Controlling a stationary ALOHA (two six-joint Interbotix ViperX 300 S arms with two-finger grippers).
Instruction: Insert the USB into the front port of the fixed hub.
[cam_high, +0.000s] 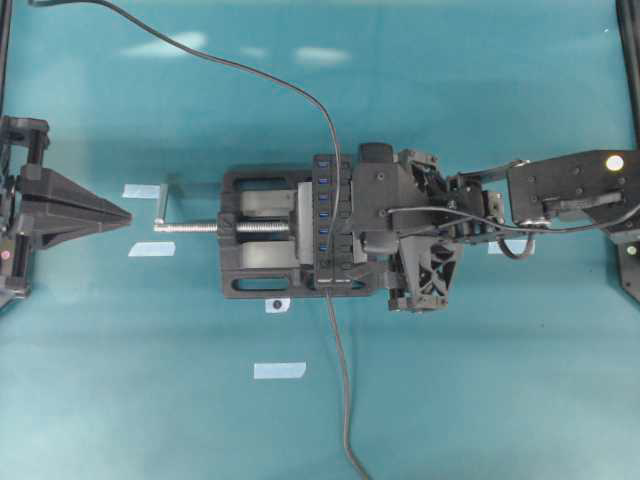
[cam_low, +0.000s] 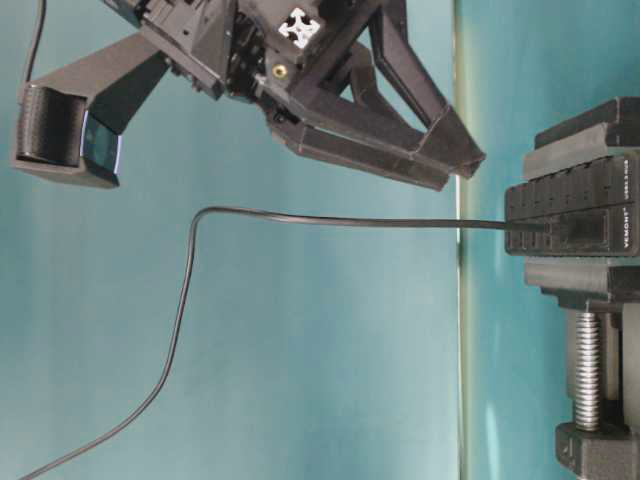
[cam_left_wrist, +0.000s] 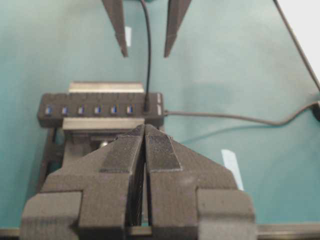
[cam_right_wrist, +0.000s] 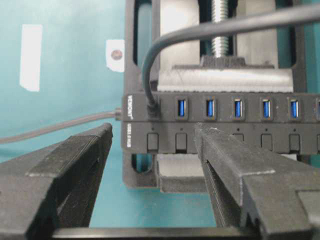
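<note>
USB (cam_right_wrist: 151, 106): plug seated in end port of hub (cam_right_wrist: 220, 122), at the branded end; cable arcs up and off.
Hub axis: 9-to-3 in right wrist view; clamped in vise (cam_high: 262, 236).
R gripper (cam_right_wrist: 152, 150): spread, empty, nearer; plug at 12 o'clock of its tips.
L gripper (cam_left_wrist: 145, 145): pressed together, well apart.
Judgement: insertion looks done.

USB cable (cam_right_wrist: 210, 27) arching across vise (cam_right_wrist: 135, 175), above hub (cam_right_wrist: 225, 125)
</note>
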